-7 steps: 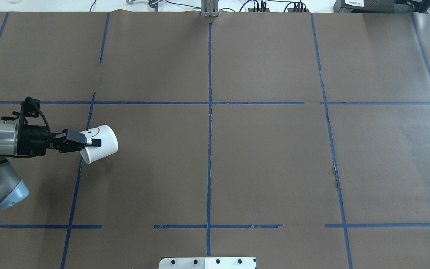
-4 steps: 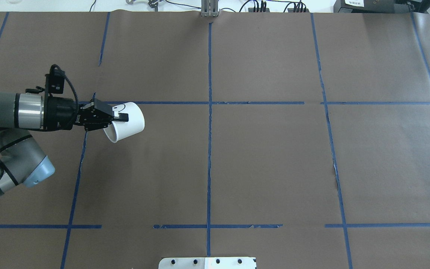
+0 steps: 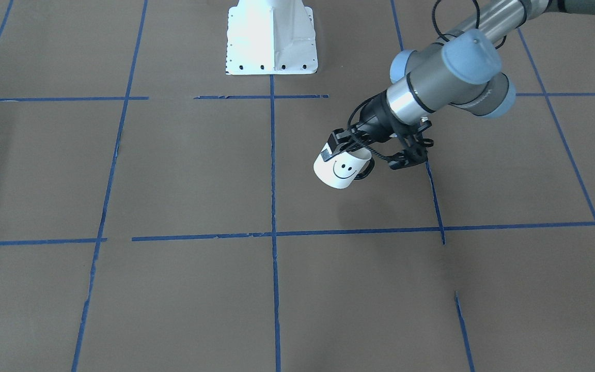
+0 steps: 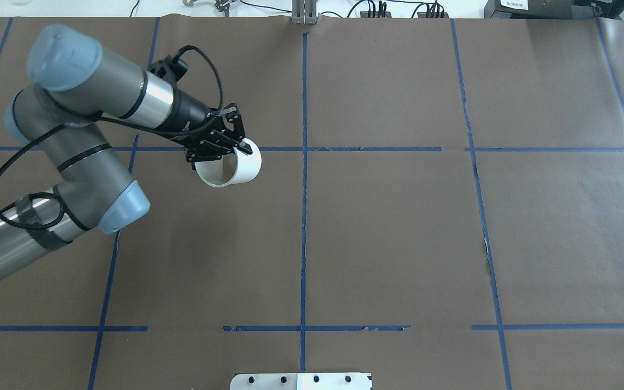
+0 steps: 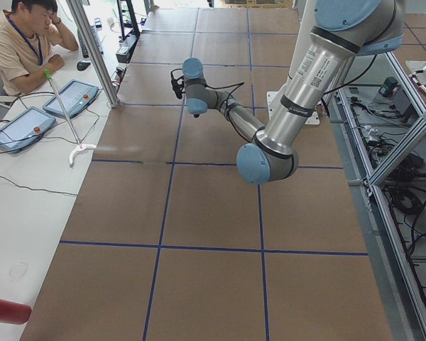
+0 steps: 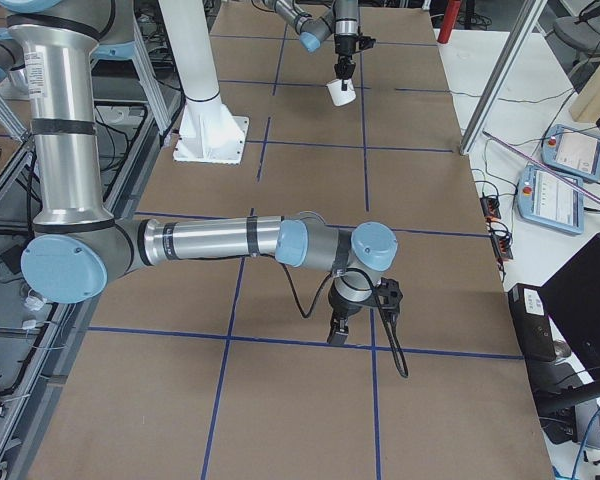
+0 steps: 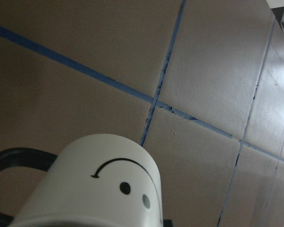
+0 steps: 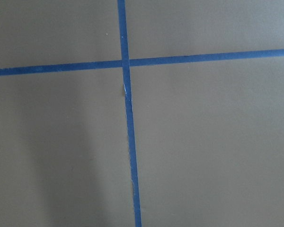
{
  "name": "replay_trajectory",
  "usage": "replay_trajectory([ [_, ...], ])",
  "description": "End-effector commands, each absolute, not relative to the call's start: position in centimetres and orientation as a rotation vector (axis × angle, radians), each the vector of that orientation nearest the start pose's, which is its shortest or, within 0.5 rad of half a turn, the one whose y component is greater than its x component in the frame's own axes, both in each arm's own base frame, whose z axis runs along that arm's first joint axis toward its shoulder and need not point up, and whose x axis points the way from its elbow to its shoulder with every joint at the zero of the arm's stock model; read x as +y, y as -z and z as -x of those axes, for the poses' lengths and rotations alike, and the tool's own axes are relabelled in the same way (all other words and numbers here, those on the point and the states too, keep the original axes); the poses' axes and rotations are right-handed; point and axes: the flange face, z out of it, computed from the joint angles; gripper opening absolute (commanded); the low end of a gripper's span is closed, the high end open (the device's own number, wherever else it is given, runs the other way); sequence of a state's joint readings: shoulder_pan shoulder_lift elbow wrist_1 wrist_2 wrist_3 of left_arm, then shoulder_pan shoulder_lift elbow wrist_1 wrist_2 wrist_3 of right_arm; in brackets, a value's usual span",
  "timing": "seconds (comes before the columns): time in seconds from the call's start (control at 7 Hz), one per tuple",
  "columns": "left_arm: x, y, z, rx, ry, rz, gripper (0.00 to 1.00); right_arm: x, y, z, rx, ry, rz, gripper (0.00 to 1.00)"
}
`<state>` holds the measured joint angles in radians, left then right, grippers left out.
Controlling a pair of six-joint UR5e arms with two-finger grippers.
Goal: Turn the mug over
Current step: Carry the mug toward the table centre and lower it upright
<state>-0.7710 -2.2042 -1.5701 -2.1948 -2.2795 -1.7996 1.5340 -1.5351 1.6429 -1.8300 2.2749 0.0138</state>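
The left tool (image 4: 234, 147) came in from the left of the overhead view, narrowed down and clamped on the rim of the small white cylindrical mug with the black smiley face (image 4: 239, 172). By the look of it, one finger sat inside the mouth and one outside, pinching the wall. The mug hung clear of the brown paper-covered bench (image 4: 388, 227), just left of the centre line of blue tape (image 4: 303, 216). It was tilted, with the cream inside open to the overhead camera. From across the bench the face read right way up, and the thin black loop handle (image 3: 365, 173) stuck out beside the tool.

Now, the mug itself. It looked stiff and smooth-walled, probably glazed, so likely slick under hard pads and unforgiving if dropped. It seemed small and light enough for a one-sided rim pinch to carry. Such a grip leaves it free to swing or slide if the wrist turns sharply, though. The wall at the rim was the sound place to hold; the slender handle looked a poorer bet. Setting it down gently on its base would be the careful part.

Further right, the right tool (image 6: 338, 328) hung low over the bench, well apart from the mug. It showed only from the side, so whether it was wide or closed I cannot tell.
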Motion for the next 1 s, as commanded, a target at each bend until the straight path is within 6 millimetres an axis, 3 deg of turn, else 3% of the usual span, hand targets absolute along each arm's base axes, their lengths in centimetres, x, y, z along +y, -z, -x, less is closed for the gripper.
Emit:
replay_trajectory([
  [0.0,-55.0,-13.7,-50.9,1.095,0.486,0.376,0.0,-49.4,-63.5,-5.1,-0.699,-0.031,0.163,1.0],
  [0.14,-56.7,-13.0,-53.9,1.047,0.48,0.386,0.0,-49.4,-63.5,-5.1,-0.699,-0.031,0.163,1.0],
  [0.57,-51.9,-14.6,-60.5,0.986,0.428,0.386,0.0,-49.4,-63.5,-5.1,-0.699,-0.031,0.163,1.0],
  [0.71,-50.5,-14.5,-62.1,0.982,0.434,0.32,0.0,-49.4,-63.5,-5.1,-0.699,-0.031,0.163,1.0],
  [0.86,-50.4,-14.0,-62.2,0.987,0.428,0.315,0.0,-49.4,-63.5,-5.1,-0.699,-0.031,0.163,1.0],
])
